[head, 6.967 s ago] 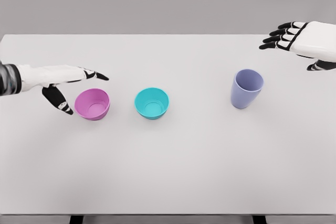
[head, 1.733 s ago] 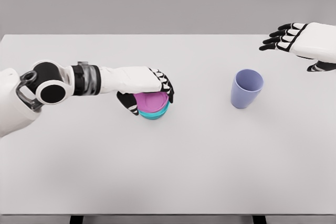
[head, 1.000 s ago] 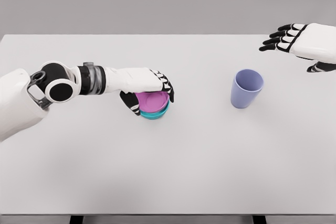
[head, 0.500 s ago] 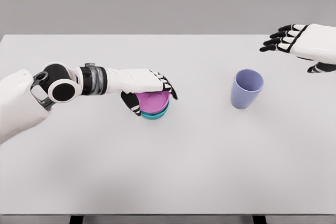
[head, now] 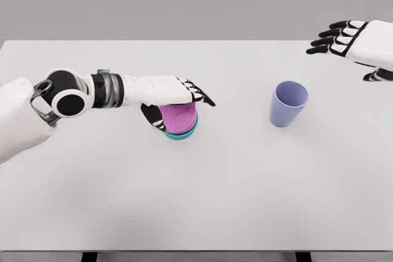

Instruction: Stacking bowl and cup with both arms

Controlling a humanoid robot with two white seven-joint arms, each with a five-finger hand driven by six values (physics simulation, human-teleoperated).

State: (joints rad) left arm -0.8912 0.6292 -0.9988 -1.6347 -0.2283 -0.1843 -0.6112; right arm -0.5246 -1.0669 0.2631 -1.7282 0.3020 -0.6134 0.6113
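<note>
Two of the three vessels are already nested: the pink plastic bowl [head: 179,117] sits inside the teal plastic bowl [head: 182,133], of which only a thin rim shows beneath it, left of the middle of the white table [head: 202,200]. My left hand [head: 172,99] lies over the pink bowl, its fingers stretched out flat above the rim and the thumb down beside the bowl's left wall; I judge they are letting go, not gripping. My right hand [head: 350,38] hovers near the table's far right edge, fingers spread and loose, holding nothing. The lavender plastic cup [head: 288,104] stands upright and alone, well apart from the bowls and nearer my right hand. By my reckoning, the bowl step is done; what remains is for my right hand to take the cup and set it in the pink bowl.
</note>
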